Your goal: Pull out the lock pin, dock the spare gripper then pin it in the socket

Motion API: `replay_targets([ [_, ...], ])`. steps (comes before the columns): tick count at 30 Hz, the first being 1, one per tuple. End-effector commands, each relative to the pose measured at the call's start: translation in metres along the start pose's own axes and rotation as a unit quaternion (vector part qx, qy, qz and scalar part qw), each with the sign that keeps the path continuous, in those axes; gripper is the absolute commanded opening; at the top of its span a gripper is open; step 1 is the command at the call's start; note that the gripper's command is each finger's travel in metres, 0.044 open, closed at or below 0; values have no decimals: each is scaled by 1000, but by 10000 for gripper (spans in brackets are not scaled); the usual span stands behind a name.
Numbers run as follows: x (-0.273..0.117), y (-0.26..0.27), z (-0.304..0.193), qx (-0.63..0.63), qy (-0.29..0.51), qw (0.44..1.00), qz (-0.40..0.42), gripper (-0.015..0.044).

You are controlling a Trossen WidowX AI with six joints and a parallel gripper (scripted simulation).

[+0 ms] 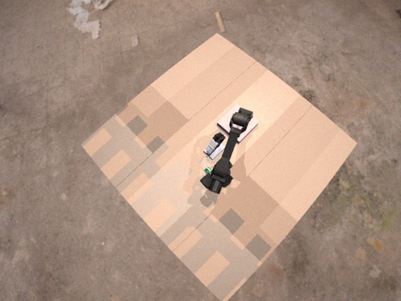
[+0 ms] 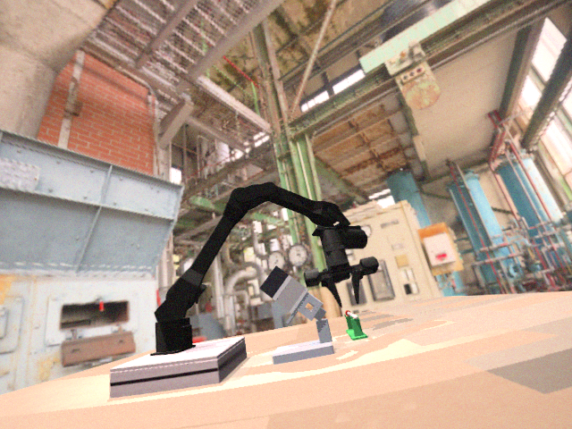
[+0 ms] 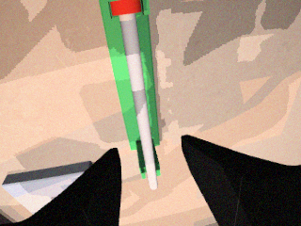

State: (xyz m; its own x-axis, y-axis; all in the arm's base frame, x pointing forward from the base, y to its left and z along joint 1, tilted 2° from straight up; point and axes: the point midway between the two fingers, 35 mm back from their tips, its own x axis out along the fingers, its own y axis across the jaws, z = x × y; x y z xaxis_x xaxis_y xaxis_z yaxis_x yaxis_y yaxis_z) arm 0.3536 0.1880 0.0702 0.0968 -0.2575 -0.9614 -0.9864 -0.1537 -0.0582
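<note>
While the gripper [image 1: 216,186] [image 2: 349,305] [image 3: 150,149] hung partly open with nothing in it, the thin pin [image 1: 208,168] [image 3: 141,104] lay on the green holder [image 1: 207,170] [image 2: 355,326] [image 3: 123,87] below. It looked stiff, light and maybe slippery, best pinched near its red end [image 2: 348,313] [image 3: 126,7].

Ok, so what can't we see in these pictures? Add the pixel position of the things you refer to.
- Most of the green holder [image 1: 207,170]: in the top view, the arm [image 1: 230,145] covers it.
- The fingertips: in the top view, the end effector's own body hides them.
- The far end of the red-headed pin [image 3: 137,80]'s head: cut off by the wrist view's top edge.
</note>
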Motion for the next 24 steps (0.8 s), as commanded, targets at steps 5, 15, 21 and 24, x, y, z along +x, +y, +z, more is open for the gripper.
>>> replay_targets([
  [5,16,0,5,-1,-1,1000,4,180],
  [15,32,0,9,-1,0,1000,4,180],
  [21,42,0,11,-1,0,1000,4,180],
  [24,47,1,12,-1,0,1000,4,180],
])
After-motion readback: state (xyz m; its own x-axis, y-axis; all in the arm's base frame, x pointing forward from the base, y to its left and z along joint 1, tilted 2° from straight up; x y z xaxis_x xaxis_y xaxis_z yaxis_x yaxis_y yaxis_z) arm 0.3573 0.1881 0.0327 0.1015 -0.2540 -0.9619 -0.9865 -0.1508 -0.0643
